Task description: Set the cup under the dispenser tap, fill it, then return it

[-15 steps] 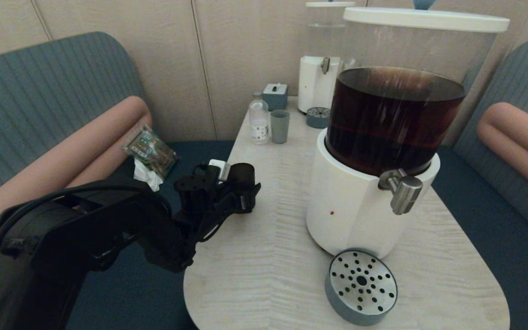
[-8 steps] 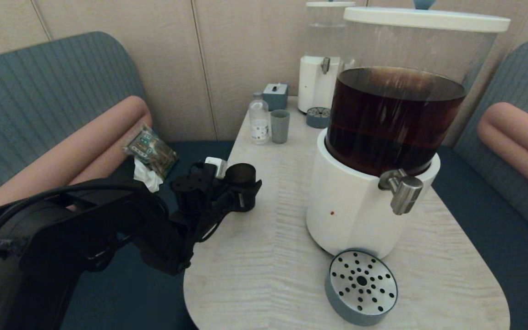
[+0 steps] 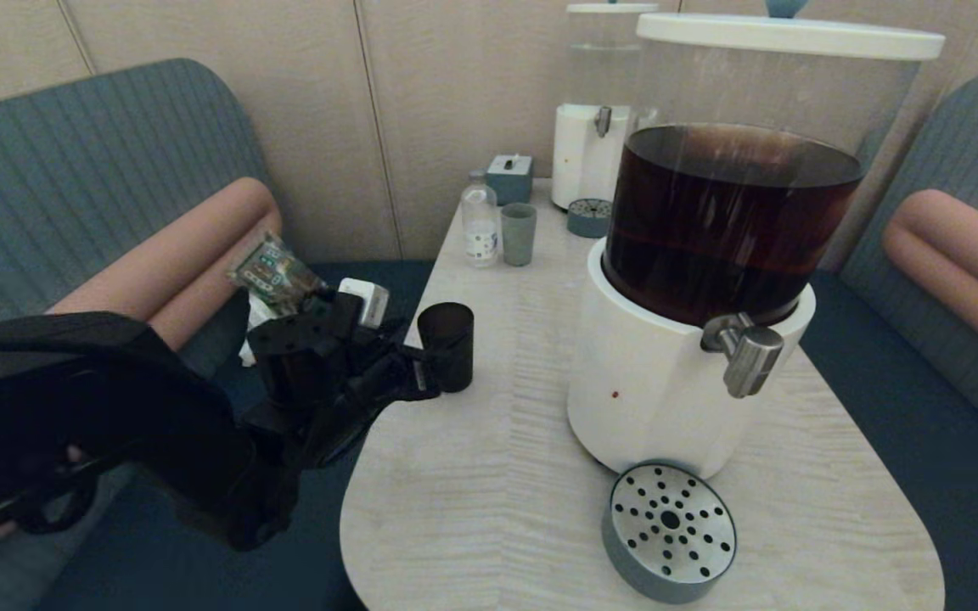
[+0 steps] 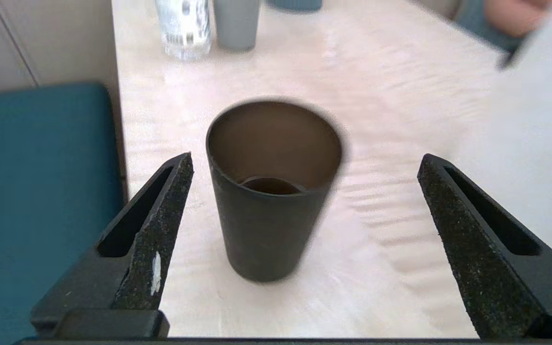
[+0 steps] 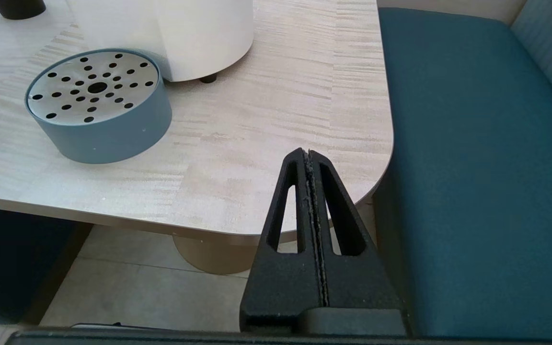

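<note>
backed away from the black cup [image 3: 446,346] since half a second ago: left gripper [image 4: 304,201] now spread wide, pads clear of the cup wall on both sides, one finger [image 4: 158,239] just beside it, the other well apart. cup left upright near the table [image 3: 497,475] edge, dark liquid visible at its bottom, well apart from the steel dispenser tap [image 3: 744,348] and the perforated drip tray [image 3: 669,530] beneath it. reads as the return step done, cup filled and set down. right gripper [image 5: 310,165] parked off the table corner, fingers pressed together, holding nothing.
</note>
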